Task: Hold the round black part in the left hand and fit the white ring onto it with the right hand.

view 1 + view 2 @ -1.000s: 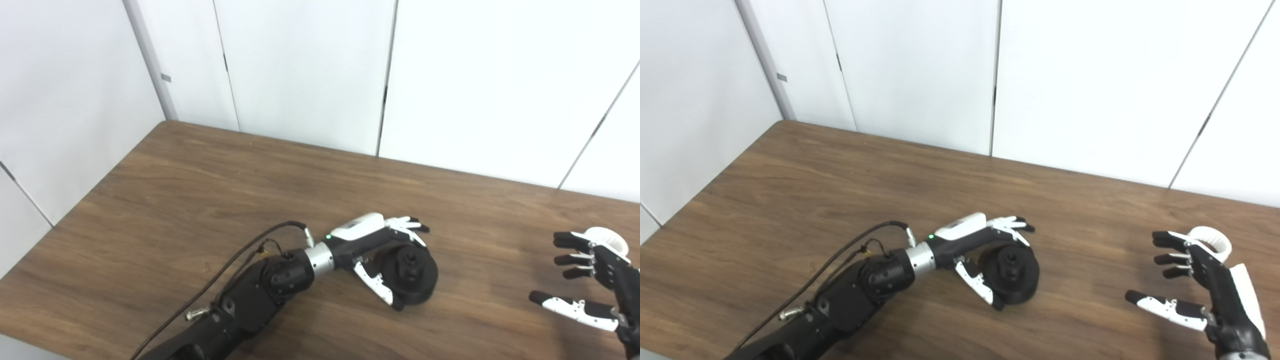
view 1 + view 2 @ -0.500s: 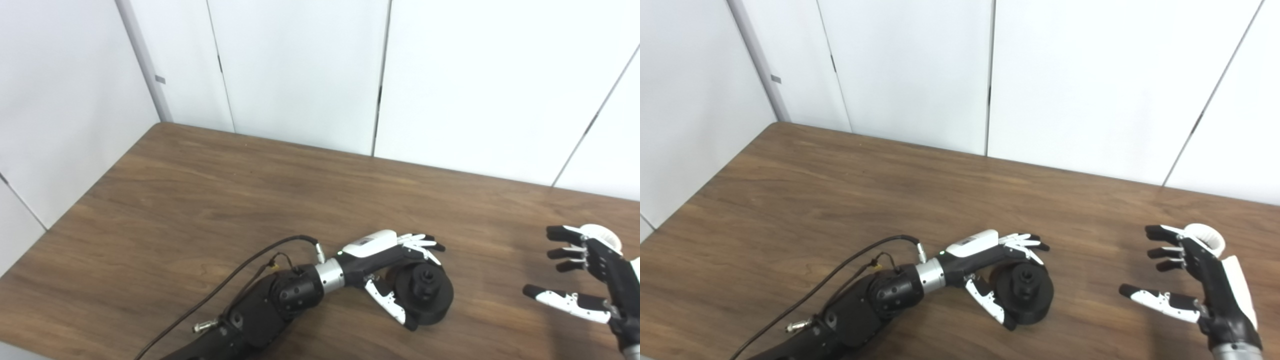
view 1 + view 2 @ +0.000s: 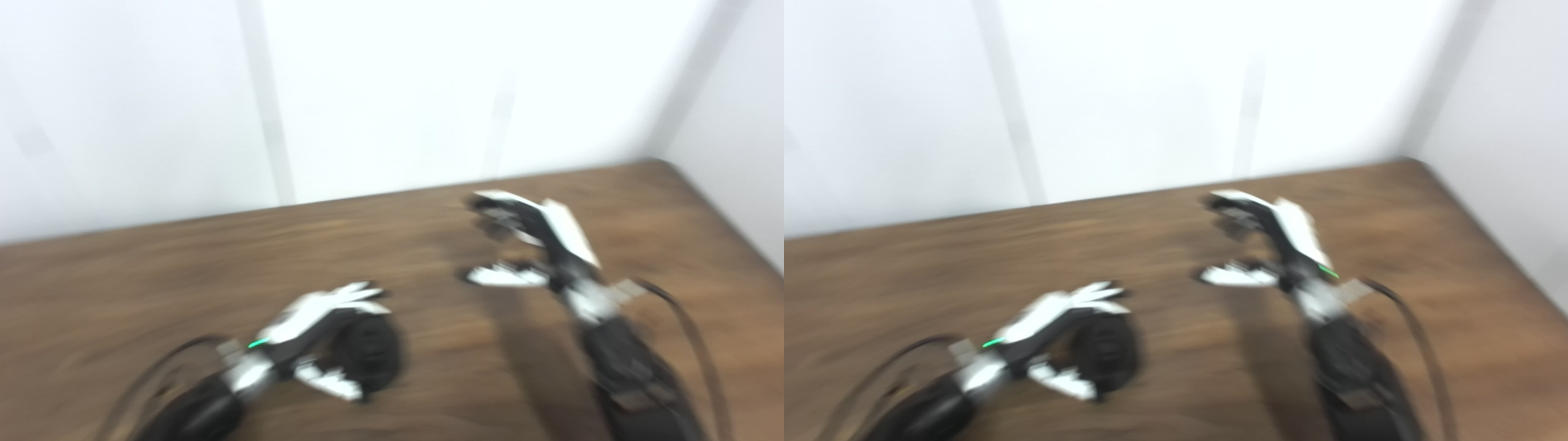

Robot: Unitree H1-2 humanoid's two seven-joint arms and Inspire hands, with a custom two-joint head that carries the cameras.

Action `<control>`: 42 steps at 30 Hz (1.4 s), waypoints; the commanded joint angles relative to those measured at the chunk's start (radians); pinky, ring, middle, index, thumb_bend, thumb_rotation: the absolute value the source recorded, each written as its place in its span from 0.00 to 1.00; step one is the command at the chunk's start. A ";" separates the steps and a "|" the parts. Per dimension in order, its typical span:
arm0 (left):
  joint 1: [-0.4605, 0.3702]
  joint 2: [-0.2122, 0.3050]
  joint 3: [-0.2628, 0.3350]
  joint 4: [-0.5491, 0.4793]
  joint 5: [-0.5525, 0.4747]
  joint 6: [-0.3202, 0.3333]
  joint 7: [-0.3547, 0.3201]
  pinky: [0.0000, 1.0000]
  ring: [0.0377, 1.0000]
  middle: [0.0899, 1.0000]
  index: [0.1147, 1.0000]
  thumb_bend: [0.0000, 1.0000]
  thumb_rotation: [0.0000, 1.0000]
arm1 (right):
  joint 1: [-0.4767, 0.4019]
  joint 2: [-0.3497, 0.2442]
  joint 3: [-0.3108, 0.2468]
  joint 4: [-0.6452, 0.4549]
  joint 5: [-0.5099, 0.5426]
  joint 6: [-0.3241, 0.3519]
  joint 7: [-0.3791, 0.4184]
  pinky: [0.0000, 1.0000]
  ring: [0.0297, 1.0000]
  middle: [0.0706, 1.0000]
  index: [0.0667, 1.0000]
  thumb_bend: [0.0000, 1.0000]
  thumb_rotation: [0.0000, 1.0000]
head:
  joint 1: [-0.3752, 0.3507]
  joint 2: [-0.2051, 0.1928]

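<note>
Left eye view: heavily blurred.
Left hand (image 3: 318, 343): near left, fingers open beside round black part (image 3: 367, 352) on desk (image 3: 153, 275).
Right hand (image 3: 520, 245): far right, fingers apart.
White ring: cannot tell.

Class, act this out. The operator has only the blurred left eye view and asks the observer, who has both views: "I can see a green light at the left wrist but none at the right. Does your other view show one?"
Observer: Yes. In the right eye view a green light shows at the wrist, just behind the right hand, on a side that your view does not show.
Operator: How much table can you see beyond that arm, on its right?
Observer: The right eye view shows a wider strip of bare table to the right of the arm's cable, and a longer run of the table's right edge before the picture ends.
</note>
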 commanded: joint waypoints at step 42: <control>0.037 0.137 -0.092 0.044 -0.047 0.014 -0.023 0.91 1.00 0.92 0.42 0.52 0.07 | -0.469 -0.399 0.176 0.460 -0.274 0.270 0.383 0.77 0.89 0.90 0.79 0.81 0.45 | -0.166 -0.048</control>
